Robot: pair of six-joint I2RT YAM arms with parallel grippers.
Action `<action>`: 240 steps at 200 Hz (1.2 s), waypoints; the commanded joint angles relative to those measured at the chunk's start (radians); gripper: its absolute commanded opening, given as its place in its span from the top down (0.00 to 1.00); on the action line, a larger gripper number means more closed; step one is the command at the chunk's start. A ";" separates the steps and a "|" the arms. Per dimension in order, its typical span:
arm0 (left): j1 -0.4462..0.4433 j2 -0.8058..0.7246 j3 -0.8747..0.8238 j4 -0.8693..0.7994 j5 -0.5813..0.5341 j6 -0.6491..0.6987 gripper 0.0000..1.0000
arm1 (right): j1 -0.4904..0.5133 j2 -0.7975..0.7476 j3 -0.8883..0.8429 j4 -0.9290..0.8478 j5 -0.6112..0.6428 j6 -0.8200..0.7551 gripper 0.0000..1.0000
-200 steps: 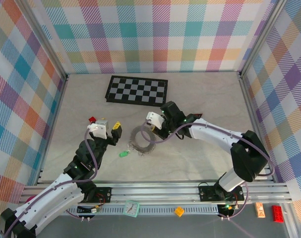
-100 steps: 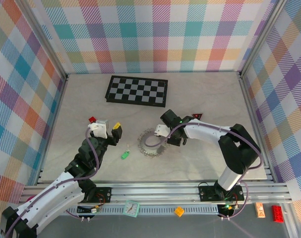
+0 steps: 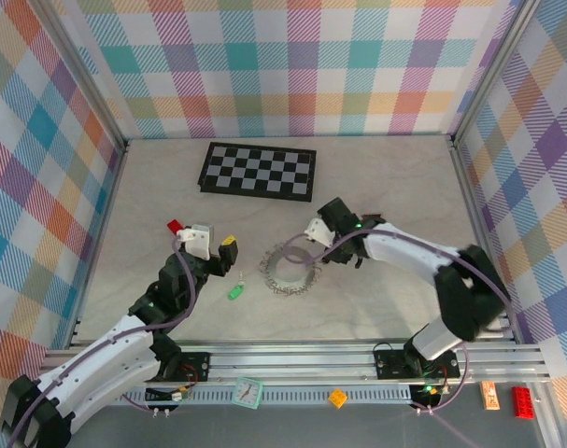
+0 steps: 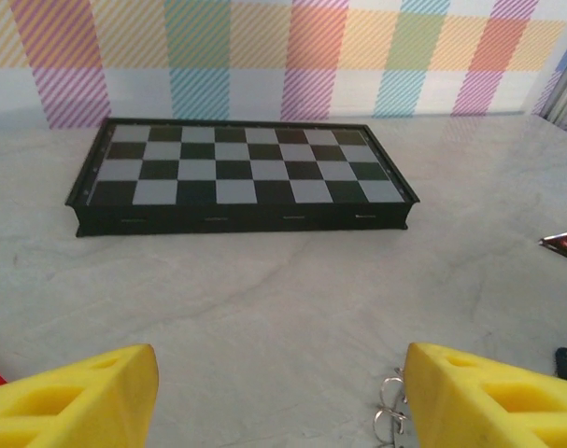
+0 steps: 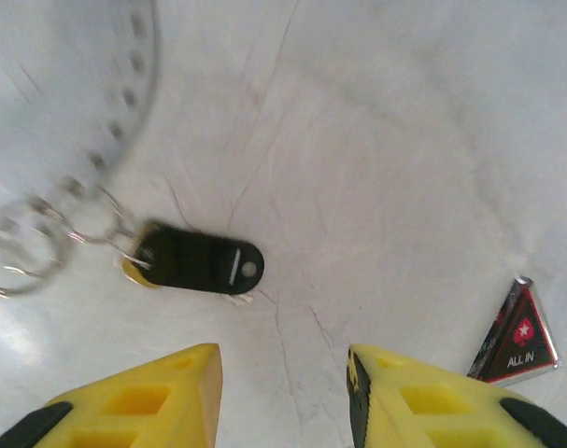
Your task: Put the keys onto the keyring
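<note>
Keyring (image 3: 290,268), a flat grey metal ring with many small wire loops (image 5: 26,238) around its rim, lies flat on the table (image 3: 386,299), and no hand touches it. At the left of the keyring, a little toward the arm bases and apart from it, lies the green-headed key (image 3: 234,290). The left hand (image 3: 215,245) hangs farther left of the keyring, with its yellow fingers (image 4: 73,401) well apart and nothing between them. The right hand (image 3: 316,231) is just over the far right edge of the keyring; its fingers (image 5: 134,401) are also apart and hold nothing. In the right wrist view a black oval tag (image 5: 199,261) hangs on the loops of the keyring, and a red triangle (image 5: 521,336) lies at the right of it. Beyond the keyring, toward the back wall, sits the checkerboard (image 3: 258,171).
</note>
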 commanded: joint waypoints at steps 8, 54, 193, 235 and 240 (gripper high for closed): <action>0.013 0.048 0.036 -0.016 0.053 -0.071 0.31 | 0.001 -0.189 -0.104 0.121 -0.300 0.448 0.58; 0.012 0.159 0.072 -0.060 0.158 -0.158 0.31 | 0.001 -0.247 -0.200 0.120 -0.363 1.022 0.62; -0.075 0.491 0.191 -0.029 0.250 -0.351 0.35 | 0.003 -0.006 -0.249 0.229 -0.530 1.179 0.77; -0.099 0.528 0.194 -0.009 0.249 -0.375 0.35 | 0.003 0.025 -0.245 0.254 -0.551 1.179 0.79; -0.100 0.532 0.195 -0.008 0.249 -0.375 0.35 | 0.003 0.028 -0.245 0.254 -0.551 1.180 0.79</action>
